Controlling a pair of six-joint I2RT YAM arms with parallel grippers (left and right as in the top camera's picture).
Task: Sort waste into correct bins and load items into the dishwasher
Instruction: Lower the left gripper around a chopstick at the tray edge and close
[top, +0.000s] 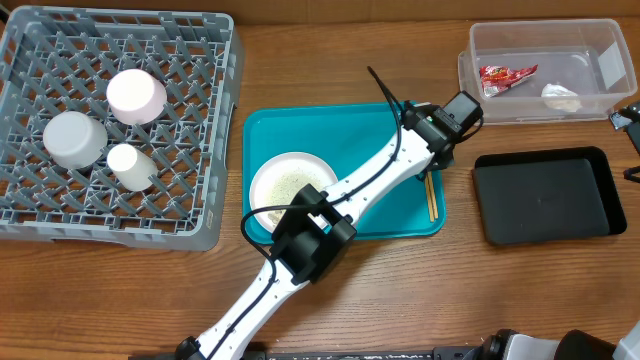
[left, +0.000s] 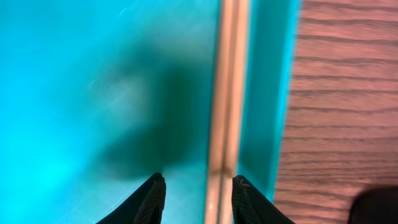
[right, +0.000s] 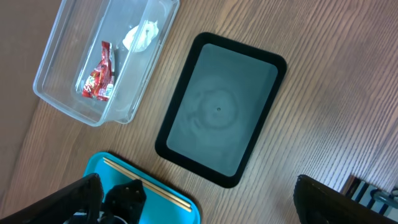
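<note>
Wooden table (top: 450, 290), teal tray (top: 300, 130) at centre. Chopsticks (left: 225, 93) lie along the tray's right wall; my left gripper (left: 199, 180) straddles them, jaws apart. Right gripper (top: 630, 140), right of the tray: its jaws are open. Risk: a finger snags that wall, splitting the pair.

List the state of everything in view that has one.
Left gripper: open, straddling the chopsticks.
Right gripper: open, empty.
Chopsticks: flat on the teal tray.
Bowl: upright on the tray, soiled.
Cups: three, standing in the rack.
Clear bin: holds a wrapper and a tissue.
Black tray: empty.
</note>
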